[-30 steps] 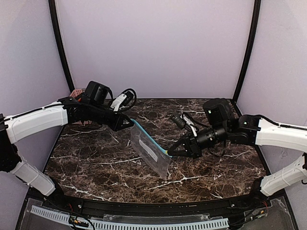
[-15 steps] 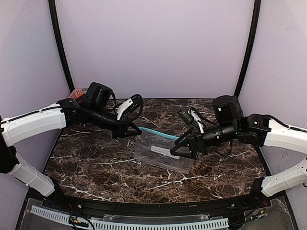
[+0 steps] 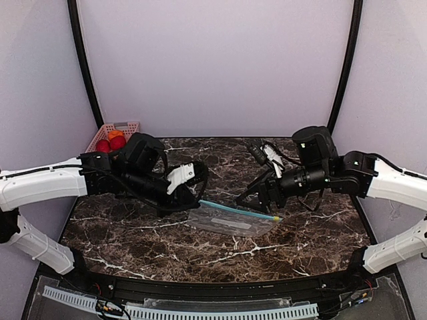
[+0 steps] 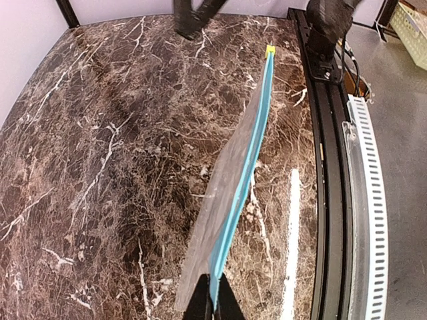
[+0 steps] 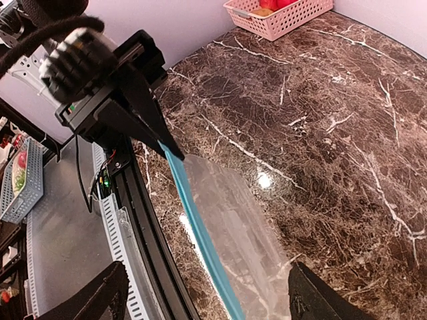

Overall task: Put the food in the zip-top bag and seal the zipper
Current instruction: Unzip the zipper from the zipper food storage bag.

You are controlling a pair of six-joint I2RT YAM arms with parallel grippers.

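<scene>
Your right fingers (image 5: 320, 300) have let go and stand apart beside the zip-top bag (image 3: 230, 223), now held above the tabletop (image 3: 300, 240). Left fingers (image 4: 199, 305) pinch its zipper (image 3: 240, 211). Food (image 3: 110, 140) sits far left of it, nearer your left arm (image 3: 47, 183).

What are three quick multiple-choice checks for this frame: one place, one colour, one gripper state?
1. Where is the food?
A) in the pink basket
B) inside the zip-top bag
C) on the bare table

2. What colour is the zipper?
A) red
B) teal-blue
C) white

3. Which gripper holds the zip-top bag?
A) both
B) right only
C) left only

Answers:
1 A: the fruit sits in the basket at the far left corner.
2 B: the strip along the bag's edge is teal-blue.
3 C: the left gripper pinches the zipper's end, while the right gripper stands open, gripping nothing.
</scene>
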